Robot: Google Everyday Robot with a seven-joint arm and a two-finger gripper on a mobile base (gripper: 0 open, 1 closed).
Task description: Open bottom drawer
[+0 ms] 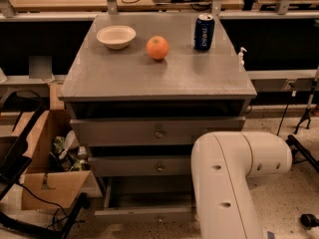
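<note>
The grey cabinet (124, 76) has three drawers. The bottom drawer (142, 214) is the lowest one, with a slim flat front. It stands pulled out a little, and its inside shows behind the front. Its right end is hidden behind my white arm (234, 178), which fills the lower right. My gripper is out of view, below or behind the arm. The middle drawer (144, 166) and the top drawer (149, 132) each have a small centre knob.
On the cabinet top stand a white bowl (116, 36), an orange (157, 48) and a blue can (204, 32). An open cardboard box (50, 188) with clutter and black cables lies on the floor to the left. Tables stand behind the cabinet.
</note>
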